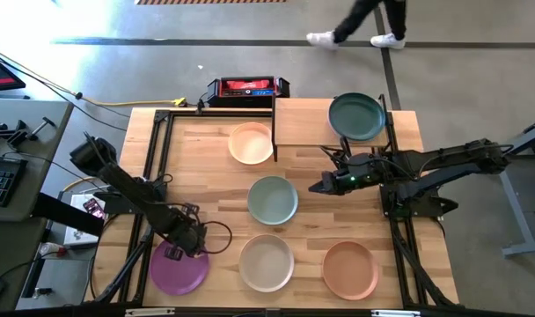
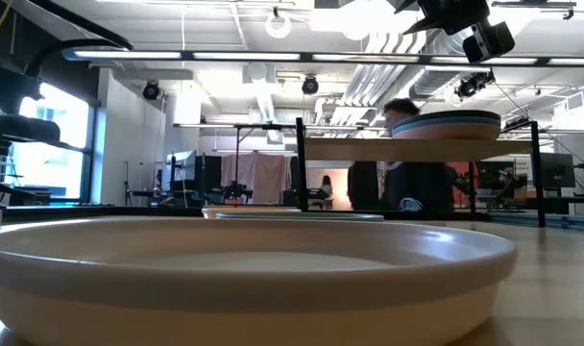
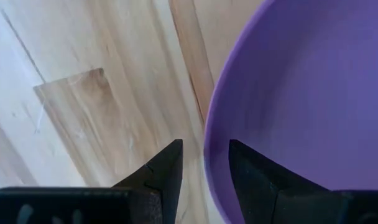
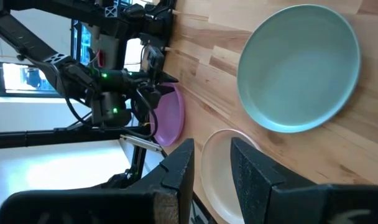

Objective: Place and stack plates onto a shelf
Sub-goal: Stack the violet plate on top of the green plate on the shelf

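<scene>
— Left gripper (image 1: 194, 241)?
— Down at the near left of the table, at the far rim of the purple plate (image 1: 179, 269). Fingers (image 3: 161, 174) parted a little, one outside the rim and one inside the bowl. Not clamped: a strip of bare tabletop (image 1: 206, 150) visible between the outer finger and the rim.
— Plate flat on the wood?
— Yes.
— Right gripper (image 1: 324, 186)?
— Over the table right of centre, near side of the shelf (image 1: 303, 121), just right of the pale teal plate (image 1: 273, 200). Fingers slightly apart, nothing between them, holding nothing.
— Shelf?
— At the far edge, right of centre, raised on black legs. Carries the dark green plate (image 1: 356, 116) on its right half. Seen from table height, more than one plate stacked there, with a blue-grey rim under the top one; count unclear. Left half of the board bare.
— Rest of the plates?
— Peach plate (image 1: 251, 143) on the table, just left of the shelf. Pale teal in the middle. Off-white plate (image 1: 267, 261) near centre, orange plate (image 1: 349, 269) near right, all apart from one another.
</scene>
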{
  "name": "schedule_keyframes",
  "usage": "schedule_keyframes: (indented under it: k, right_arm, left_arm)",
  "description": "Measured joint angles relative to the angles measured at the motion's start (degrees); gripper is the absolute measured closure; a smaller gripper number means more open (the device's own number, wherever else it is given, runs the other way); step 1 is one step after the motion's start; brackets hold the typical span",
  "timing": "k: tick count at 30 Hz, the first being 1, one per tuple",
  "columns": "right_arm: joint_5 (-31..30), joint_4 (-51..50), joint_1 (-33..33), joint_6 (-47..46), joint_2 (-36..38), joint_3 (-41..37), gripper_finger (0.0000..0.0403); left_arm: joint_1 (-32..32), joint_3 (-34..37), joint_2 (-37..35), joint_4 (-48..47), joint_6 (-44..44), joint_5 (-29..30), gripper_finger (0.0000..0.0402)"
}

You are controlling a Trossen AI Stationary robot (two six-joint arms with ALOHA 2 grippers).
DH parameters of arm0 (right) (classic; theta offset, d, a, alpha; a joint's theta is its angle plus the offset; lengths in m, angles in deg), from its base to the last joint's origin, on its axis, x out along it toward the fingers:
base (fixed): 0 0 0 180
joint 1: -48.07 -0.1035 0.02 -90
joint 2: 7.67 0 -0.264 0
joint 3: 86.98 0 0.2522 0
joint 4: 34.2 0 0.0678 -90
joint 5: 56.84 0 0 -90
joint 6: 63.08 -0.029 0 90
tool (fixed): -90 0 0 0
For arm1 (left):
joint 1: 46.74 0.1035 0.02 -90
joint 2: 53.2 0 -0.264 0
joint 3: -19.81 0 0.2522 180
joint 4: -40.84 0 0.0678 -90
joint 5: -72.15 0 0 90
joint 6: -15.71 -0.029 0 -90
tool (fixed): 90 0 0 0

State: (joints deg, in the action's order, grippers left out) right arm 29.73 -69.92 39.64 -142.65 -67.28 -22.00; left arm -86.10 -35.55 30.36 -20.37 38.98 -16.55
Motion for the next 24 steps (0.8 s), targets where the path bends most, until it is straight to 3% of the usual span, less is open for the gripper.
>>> schedule_keyframes:
  k: [8,16,24]
  right_arm:
    - [-0.7,0.0,0.0,-0.1,0.0,0.0,0.0315]
    - [-0.7,0.0,0.0,0.0,0.0,0.0,0.0315]
    - [0.0,0.0,0.0,0.3,0.0,0.0,0.0315]
  left_arm:
    - [1.1,0.0,0.3,1.2,-2.4,-2.5,0.0296]
    - [3.2,-0.1,0.3,1.3,-5.4,-3.3,0.0390]
    - [6.6,-0.1,-0.4,1.0,-5.6,-4.3,0.0397]
